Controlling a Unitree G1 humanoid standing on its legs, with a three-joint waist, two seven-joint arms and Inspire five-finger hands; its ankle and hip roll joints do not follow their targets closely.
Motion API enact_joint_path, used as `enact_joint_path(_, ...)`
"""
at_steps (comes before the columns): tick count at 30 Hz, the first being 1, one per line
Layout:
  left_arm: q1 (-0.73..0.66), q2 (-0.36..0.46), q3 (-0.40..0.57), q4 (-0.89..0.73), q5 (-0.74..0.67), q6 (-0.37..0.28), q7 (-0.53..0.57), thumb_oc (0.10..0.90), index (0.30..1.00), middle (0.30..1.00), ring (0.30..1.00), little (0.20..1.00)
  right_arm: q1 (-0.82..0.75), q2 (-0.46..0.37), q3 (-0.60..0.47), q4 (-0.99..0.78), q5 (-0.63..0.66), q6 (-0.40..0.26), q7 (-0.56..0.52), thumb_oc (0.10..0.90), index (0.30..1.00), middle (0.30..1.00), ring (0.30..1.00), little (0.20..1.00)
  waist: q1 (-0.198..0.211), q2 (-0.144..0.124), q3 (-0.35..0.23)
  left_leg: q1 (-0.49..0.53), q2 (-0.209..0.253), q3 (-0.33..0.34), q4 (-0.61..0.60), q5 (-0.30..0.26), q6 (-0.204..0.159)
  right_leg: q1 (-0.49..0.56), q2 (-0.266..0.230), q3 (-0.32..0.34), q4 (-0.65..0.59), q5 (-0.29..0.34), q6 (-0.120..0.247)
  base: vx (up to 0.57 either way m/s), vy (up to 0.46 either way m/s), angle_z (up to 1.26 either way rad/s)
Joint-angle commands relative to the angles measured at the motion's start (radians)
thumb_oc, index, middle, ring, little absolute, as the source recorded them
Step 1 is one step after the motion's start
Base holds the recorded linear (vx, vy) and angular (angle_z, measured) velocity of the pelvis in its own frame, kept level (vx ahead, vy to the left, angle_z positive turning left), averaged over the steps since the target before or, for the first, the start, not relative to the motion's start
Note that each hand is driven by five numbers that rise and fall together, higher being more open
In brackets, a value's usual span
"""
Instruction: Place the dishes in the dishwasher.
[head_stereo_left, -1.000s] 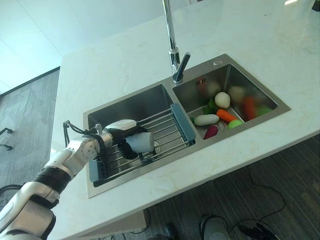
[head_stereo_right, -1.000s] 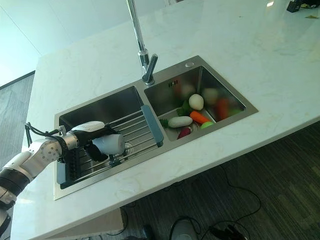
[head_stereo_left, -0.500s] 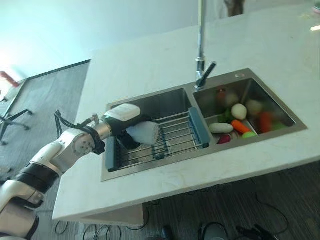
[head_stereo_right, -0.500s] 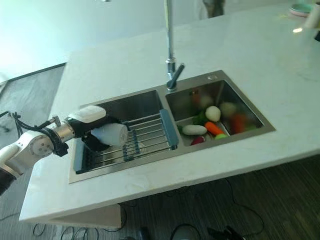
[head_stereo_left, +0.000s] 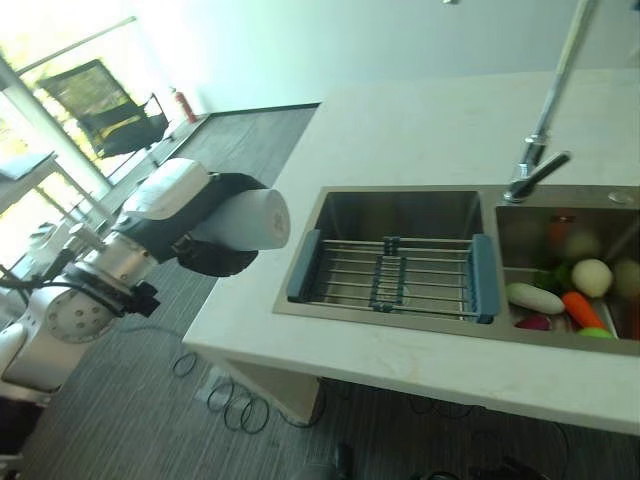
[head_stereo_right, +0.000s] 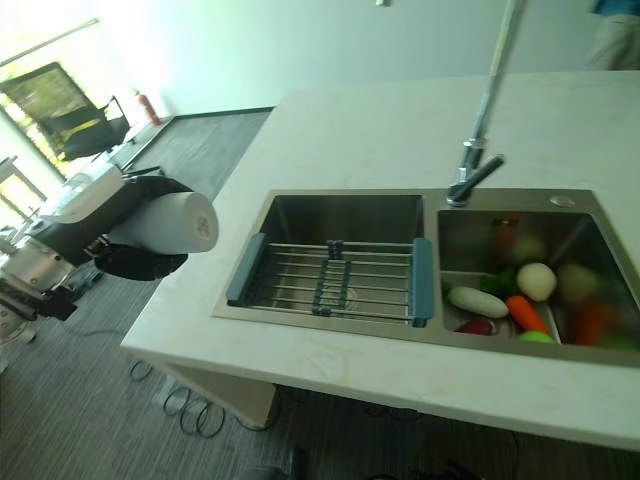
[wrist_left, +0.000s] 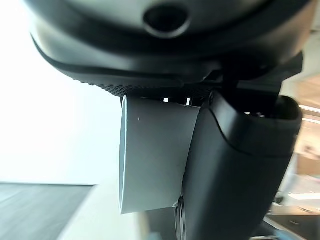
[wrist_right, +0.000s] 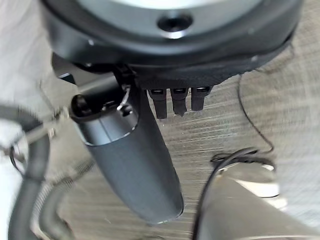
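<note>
Daylight falls on a dark office chair (head_stereo_left: 105, 95) at the far left, by the windows, above grey floor. Nearer, the left hand (head_stereo_left: 185, 225) is held out in the air beside the counter's left end, clamped round a white cup (head_stereo_left: 250, 220); the cup lies on its side with its closed base turned toward the sink. In the left wrist view the thumb (wrist_left: 235, 165) presses against the cup's wall (wrist_left: 155, 150), with the dark palm above it. The cup is clear of the counter and well apart from the sink.

The pale marbled counter (head_stereo_left: 420, 130) carries a double steel sink (head_stereo_left: 400, 210). Across the left basin rests a wire rack (head_stereo_left: 390, 280) with a blue-grey grip at each end and a small dark clip at its middle; nothing sits on it. Between the two basins, at the back rim, rises a tall chrome tap (head_stereo_left: 540, 140) with its lever pointing right.

The right basin holds toy vegetables: a white oblong one (head_stereo_left: 535, 298), a round white one (head_stereo_left: 592, 277), an orange carrot (head_stereo_left: 583, 310), a dark red piece (head_stereo_right: 478, 326) and a bit of bright green (head_stereo_right: 537, 337), all lying close together.

The right hand (wrist_right: 150, 170) shows in its own wrist view, hanging over the grey floor, thumb straight and fingers (wrist_right: 177, 102) curled short beside it, holding nothing.
</note>
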Motion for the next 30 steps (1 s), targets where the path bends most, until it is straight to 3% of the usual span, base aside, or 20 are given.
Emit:
enact_joint_path(1,-0.084,-0.002,0.225,0.087,-0.063,-0.062,0.194,0.400,0.300,0.300,0.300,0.300,-0.038,-0.019,-0.048,0.013,0.022,-0.051,-0.020,0.800,0.900,0.900,0.900,0.900,-0.052,-0.016,0.063,-0.005,0.143,0.190,0.299,-0.290,-0.057,0.115,-0.090,-0.051,-0.177,-0.015,0.173,-0.40,0.132,2.05)
enact_joint_path(2,-0.022,-0.037,0.267,0.112,-0.031,-0.108,0.287,0.400,0.300,0.300,0.300,0.300,-0.037,-0.019,-0.070,0.000,0.037,-0.053,-0.031,0.800,0.900,0.900,0.900,0.900,-0.045,-0.035,0.061,0.037,0.117,0.198,0.299,-0.303,-0.032,0.095,-0.118,-0.057,-0.177,0.008,0.172,-0.45,0.178,1.72)
enact_joint_path(4,0.023,-0.055,0.308,0.125,-0.019,-0.151,0.324,0.400,0.300,0.300,0.300,0.300,-0.035,-0.018,-0.080,-0.005,0.044,-0.052,-0.035,0.800,0.900,0.900,0.900,0.900,-0.043,-0.046,0.058,0.058,0.102,0.197,0.299,-0.320,-0.015,0.085,-0.133,-0.059,-0.177,0.021,0.173,-0.27,0.151,1.14)
enact_joint_path(5,0.049,-0.064,0.335,0.131,-0.029,-0.182,0.340,0.400,0.300,0.300,0.300,0.300,-0.032,-0.018,-0.092,-0.003,0.045,-0.053,-0.037,0.800,0.900,0.900,0.900,0.900,-0.042,-0.050,0.055,0.073,0.104,0.205,0.299,-0.333,-0.011,0.081,-0.142,-0.069,-0.177,0.026,0.172,-0.30,0.260,1.14)
enact_joint_path(6,0.074,-0.083,0.369,0.133,-0.057,-0.238,0.330,0.400,0.300,0.300,0.300,0.300,-0.020,-0.023,-0.124,0.014,0.055,-0.062,-0.040,0.800,0.900,0.900,0.900,0.900,-0.044,-0.046,0.038,0.103,0.139,0.225,0.299,-0.364,-0.026,0.083,-0.160,-0.097,-0.177,0.014,0.179,-0.38,0.356,1.34)
enact_joint_path(7,0.073,-0.089,0.368,0.132,-0.058,-0.247,0.325,0.400,0.300,0.300,0.300,0.300,-0.018,-0.026,-0.135,0.020,0.054,-0.064,-0.040,0.800,0.900,0.900,0.900,0.900,-0.048,-0.042,0.031,0.109,0.150,0.238,0.299,-0.369,-0.032,0.081,-0.172,-0.115,-0.177,0.021,0.184,-0.36,0.421,1.62)
enact_joint_path(10,0.062,-0.100,0.351,0.116,-0.068,-0.250,0.318,0.400,0.300,0.300,0.300,0.300,-0.019,-0.028,-0.142,0.018,0.025,-0.070,-0.051,0.800,0.900,0.900,0.900,0.900,-0.055,-0.027,0.019,0.110,0.164,0.252,0.299,-0.382,-0.045,0.079,-0.207,-0.141,-0.177,0.041,0.205,-0.24,0.421,1.74)
enact_joint_path(12,0.077,-0.107,0.352,0.091,-0.062,-0.231,0.318,0.400,0.300,0.300,0.300,0.300,-0.032,-0.018,-0.134,0.003,0.013,-0.058,-0.074,0.800,0.900,0.900,0.900,0.900,-0.041,-0.023,0.017,0.111,0.125,0.219,0.299,-0.402,-0.038,0.073,-0.241,-0.132,-0.177,0.071,0.239,-0.19,0.458,1.24)
enact_joint_path(15,0.111,-0.096,0.368,0.059,-0.014,-0.221,0.297,0.400,0.300,0.300,0.300,0.300,-0.045,0.028,-0.111,-0.027,-0.039,-0.057,-0.074,0.800,0.900,0.900,0.900,0.900,-0.002,-0.040,0.028,0.120,0.070,0.196,0.299,-0.437,0.002,0.086,-0.307,-0.144,-0.177,0.139,0.278,-0.14,0.354,0.45)
enact_joint_path(16,0.124,-0.102,0.374,0.020,-0.001,-0.199,0.278,0.400,0.300,0.300,0.300,0.300,-0.049,0.069,-0.062,-0.098,-0.063,-0.061,-0.096,0.800,0.900,0.900,0.900,0.900,0.033,-0.050,0.042,0.124,0.031,0.173,0.299,-0.446,0.039,0.127,-0.327,-0.158,-0.177,0.165,0.269,-0.16,0.437,0.59)
enact_joint_path(17,0.125,-0.111,0.364,0.006,0.014,-0.189,0.283,0.400,0.300,0.300,0.300,0.300,-0.048,0.083,-0.041,-0.136,-0.061,-0.055,-0.104,0.800,0.900,0.900,0.900,0.900,0.038,-0.051,0.048,0.127,0.016,0.156,0.299,-0.446,0.058,0.143,-0.324,-0.149,-0.177,0.171,0.257,-0.14,0.447,0.68)
enact_joint_path(18,0.120,-0.116,0.348,0.002,0.024,-0.187,0.287,0.400,0.300,0.300,0.300,0.300,-0.049,0.090,-0.030,-0.162,-0.052,-0.047,-0.108,0.800,0.900,0.900,0.900,0.900,0.034,-0.051,0.051,0.130,0.004,0.139,0.299,-0.449,0.071,0.148,-0.314,-0.126,-0.177,0.182,0.249,-0.11,0.333,0.49)
enact_joint_path(19,0.093,-0.117,0.308,0.014,0.043,-0.209,0.306,0.400,0.300,0.300,0.300,0.300,-0.052,0.093,-0.022,-0.185,-0.028,-0.048,-0.099,0.800,0.900,0.900,0.900,0.900,0.009,-0.048,0.058,0.120,-0.012,0.110,0.299,-0.431,0.098,0.143,-0.264,-0.067,-0.177,0.198,0.223,-0.06,0.249,0.38)
enact_joint_path(23,0.017,-0.112,0.224,0.029,0.047,-0.221,0.295,0.400,0.300,0.300,0.300,0.300,-0.055,0.081,-0.016,-0.193,0.033,-0.070,-0.028,0.800,0.900,0.900,0.900,0.900,-0.038,-0.061,0.066,0.109,-0.045,0.036,0.299,-0.429,0.118,0.131,-0.103,0.060,-0.177,0.087,0.206,0.06,0.111,1.45)
enact_joint_path(26,0.005,-0.141,0.188,-0.014,0.078,-0.177,0.305,0.400,0.300,0.300,0.300,0.300,-0.061,0.056,-0.023,-0.173,0.050,-0.034,0.017,0.800,0.900,0.900,0.900,0.900,-0.051,-0.103,0.069,0.106,-0.078,0.040,0.299,-0.445,0.115,0.063,-0.062,0.117,-0.177,0.066,0.202,0.25,-0.027,0.70)
enact_joint_path(27,-0.001,-0.162,0.153,-0.017,0.043,-0.178,0.277,0.400,0.300,0.300,0.300,0.300,-0.073,0.051,-0.027,-0.144,0.045,-0.024,0.013,0.800,0.900,0.900,0.900,0.900,-0.069,-0.116,0.079,0.114,-0.093,0.032,0.299,-0.460,0.119,-0.019,-0.026,0.164,-0.177,0.109,0.208,0.53,-0.185,0.15)
enact_joint_path(30,-0.046,-0.201,0.106,0.003,0.056,-0.180,0.289,0.400,0.300,0.300,0.300,0.300,-0.080,0.047,-0.058,-0.077,0.097,-0.006,0.000,0.800,0.900,0.900,0.900,0.900,-0.086,-0.124,0.085,0.129,-0.099,-0.005,0.299,-0.449,0.118,-0.039,0.026,0.206,-0.177,0.113,0.183,0.48,-0.237,0.30)
